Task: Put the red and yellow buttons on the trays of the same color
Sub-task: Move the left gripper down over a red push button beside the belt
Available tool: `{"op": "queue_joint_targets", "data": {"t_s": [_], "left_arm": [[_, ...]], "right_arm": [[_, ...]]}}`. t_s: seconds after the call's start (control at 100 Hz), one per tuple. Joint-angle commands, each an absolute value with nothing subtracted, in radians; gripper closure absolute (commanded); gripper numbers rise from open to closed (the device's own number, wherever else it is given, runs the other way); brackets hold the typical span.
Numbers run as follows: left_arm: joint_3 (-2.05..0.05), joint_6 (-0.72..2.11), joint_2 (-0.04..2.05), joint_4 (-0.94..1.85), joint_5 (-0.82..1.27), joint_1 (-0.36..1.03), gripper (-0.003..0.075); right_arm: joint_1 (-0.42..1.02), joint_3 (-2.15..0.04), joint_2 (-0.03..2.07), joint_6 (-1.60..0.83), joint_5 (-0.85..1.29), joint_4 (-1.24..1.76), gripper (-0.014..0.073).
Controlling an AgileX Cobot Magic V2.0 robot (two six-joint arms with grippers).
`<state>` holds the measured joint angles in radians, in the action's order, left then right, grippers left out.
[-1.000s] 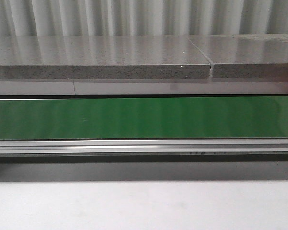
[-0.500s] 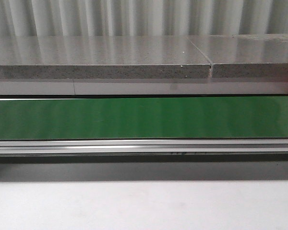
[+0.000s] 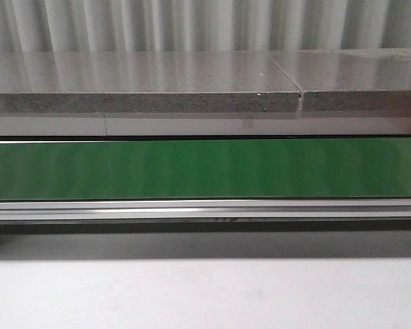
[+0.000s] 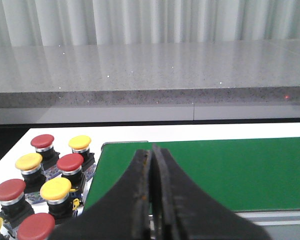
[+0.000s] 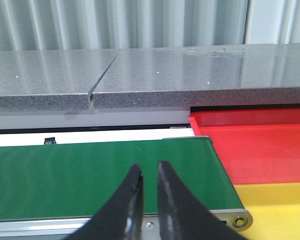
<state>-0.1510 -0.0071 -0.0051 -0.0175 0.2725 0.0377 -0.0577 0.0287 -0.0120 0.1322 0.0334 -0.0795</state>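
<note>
Black and worn at the tips, my left end effector (image 4: 152, 165) has its two fingers pressed together with nothing between them, hanging over the near edge of the green conveyor belt (image 4: 215, 170). My right end effector (image 5: 146, 176) is partly open, with a clear gap between its dark fingers, and it grips nothing; it sits above the belt's other end. Beside the left end of the belt, on the white surface (image 4: 25, 142), the buttons stand clustered in a pack: a red button (image 4: 42, 141) and a yellow button (image 4: 79, 142) at the back, then another yellow one (image 4: 28, 161) and another red one (image 4: 70, 162), with more of both colours nearer to me, partly cut off at the picture's edge. Past the right end of the belt lies the red tray (image 5: 260, 145), and just beside it, closer to me, the yellow tray (image 5: 277, 207); both show bare floors. Behind everything runs a speckled grey stone ledge (image 3: 144, 86) with a seam in it, and a pale ribbed wall (image 3: 192, 24) rises beyond. In the front view the belt, its metal rail (image 3: 205, 209) and the surface appear.
</note>
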Motion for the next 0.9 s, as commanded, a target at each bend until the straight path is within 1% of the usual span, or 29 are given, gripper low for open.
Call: {"op": "queue_joint_targets", "data": {"t_s": [0.0, 0.13, 0.25, 0.51, 0.55, 0.62, 0.65, 0.67, 0.72, 0.79, 0.84, 0.89], "left_arm": [[-0.222, -0.018, -0.016, -0.008, 0.245, 0.036, 0.0741], [-0.3, -0.018, 0.043, -0.008, 0.341, 0.036, 0.0741], [-0.375, -0.016, 0.142, -0.014, 0.423, 0.036, 0.0741], [-0.525, -0.016, 0.376, -0.034, 0.459, 0.036, 0.0731], [-0.547, -0.016, 0.406, -0.034, 0.459, 0.036, 0.0708], [-0.579, -0.016, 0.465, -0.034, 0.459, 0.036, 0.0617], [-0.59, -0.016, 0.492, -0.034, 0.459, 0.036, 0.0556], [-0.598, -0.016, 0.508, -0.034, 0.459, 0.036, 0.0531], [-0.617, -0.016, 0.542, -0.034, 0.459, 0.036, 0.0423], [-0.643, -0.016, 0.589, -0.034, 0.461, 0.036, 0.0316], [-0.662, -0.016, 0.623, -0.034, 0.463, 0.036, 0.028], [-0.684, -0.018, 0.657, -0.029, 0.477, 0.036, 0.0279]], "right_arm": [[-0.062, 0.01, -0.031, 0.126, -0.041, -0.081, 0.0494], [-0.062, 0.01, -0.031, 0.126, -0.041, -0.081, 0.0494], [-0.062, 0.01, -0.031, 0.126, -0.041, -0.081, 0.0494], [-0.062, 0.01, -0.031, 0.126, -0.041, -0.081, 0.0494], [-0.062, 0.01, -0.031, 0.126, -0.041, -0.081, 0.0494], [-0.062, 0.01, -0.031, 0.126, -0.041, -0.081, 0.0494], [-0.062, 0.01, -0.031, 0.126, -0.041, -0.081, 0.0494], [-0.062, 0.01, -0.031, 0.126, -0.041, -0.081, 0.0494], [-0.062, 0.01, -0.031, 0.126, -0.041, -0.081, 0.0494], [-0.062, 0.01, -0.031, 0.126, -0.041, -0.081, 0.0494], [-0.062, 0.01, -0.031, 0.126, -0.041, -0.081, 0.0494], [-0.062, 0.01, -0.031, 0.126, -0.041, -0.081, 0.0494]]}}
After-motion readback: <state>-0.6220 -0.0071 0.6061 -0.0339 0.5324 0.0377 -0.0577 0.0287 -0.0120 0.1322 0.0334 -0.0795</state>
